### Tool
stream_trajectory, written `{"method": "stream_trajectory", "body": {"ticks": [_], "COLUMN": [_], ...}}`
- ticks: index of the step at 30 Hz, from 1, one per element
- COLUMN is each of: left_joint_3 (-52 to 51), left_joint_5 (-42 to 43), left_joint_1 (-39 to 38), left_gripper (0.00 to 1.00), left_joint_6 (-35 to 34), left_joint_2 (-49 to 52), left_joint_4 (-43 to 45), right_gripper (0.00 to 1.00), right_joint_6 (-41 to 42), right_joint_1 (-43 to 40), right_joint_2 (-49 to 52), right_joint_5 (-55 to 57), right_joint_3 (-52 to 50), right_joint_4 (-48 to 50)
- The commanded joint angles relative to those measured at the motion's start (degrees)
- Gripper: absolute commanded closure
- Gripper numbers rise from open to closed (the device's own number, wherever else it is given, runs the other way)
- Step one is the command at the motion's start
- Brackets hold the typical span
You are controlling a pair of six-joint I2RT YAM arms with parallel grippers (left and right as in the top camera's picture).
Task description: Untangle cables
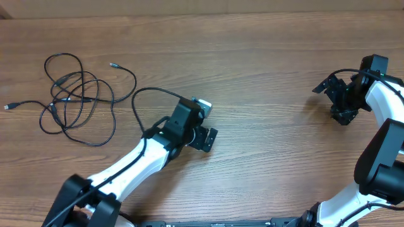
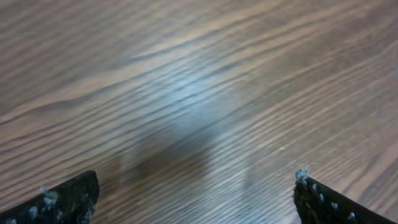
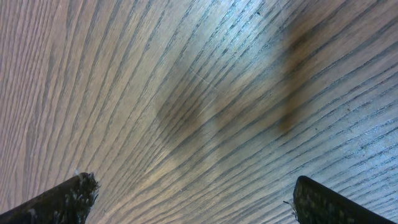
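1. The cables are lying tangled at the left of the table, with neither gripper touching them; all the untangling is remaining.
2. The left gripper and right gripper are gaping wide, holding nothing.

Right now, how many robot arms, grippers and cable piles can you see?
Robot arms: 2, the left arm and the right arm.
Grippers: 2, the left gripper and the right gripper, both open.
Cable piles: 1, the cables, tangled; the cords inside cannot be counted.
Total: 5.
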Motion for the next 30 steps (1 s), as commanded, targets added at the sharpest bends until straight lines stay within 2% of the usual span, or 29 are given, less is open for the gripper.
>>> {"method": "stream_trajectory", "body": {"ticks": [1, 9, 17, 26, 30], "left_joint_3": [-2.9, -13.7, -19.1, -26.2, -26.7], "left_joint_5": [-0.1, 3.8, 8.4, 8.7, 8.7], "left_joint_1": [2.6, 7.3, 13.3, 13.0, 13.0], "left_gripper": [0.01, 0.00, 0.00, 0.00, 0.00], "left_joint_6": [-1.8, -5.0, -9.4, -10.0, -9.8], "left_joint_2": [-3.5, -9.1, -11.8, -15.0, -14.3], "left_joint_4": [1.0, 12.5, 18.2, 29.0, 30.3], "right_gripper": [0.00, 0.00, 0.00, 0.00, 0.00], "right_joint_6": [-0.4, -0.4, -0.4, -0.4, -0.4], "right_joint_1": [-0.1, -0.1, -0.1, -0.1, -0.1], "right_joint_2": [-1.1, -1.1, -1.1, -1.1, -1.1], "right_joint_5": [0.0, 0.0, 0.0, 0.0, 0.0], "right_joint_3": [0.9, 0.9, 0.9, 0.9, 0.9], "right_joint_4": [0.2, 0.2, 0.2, 0.2, 0.2]}}
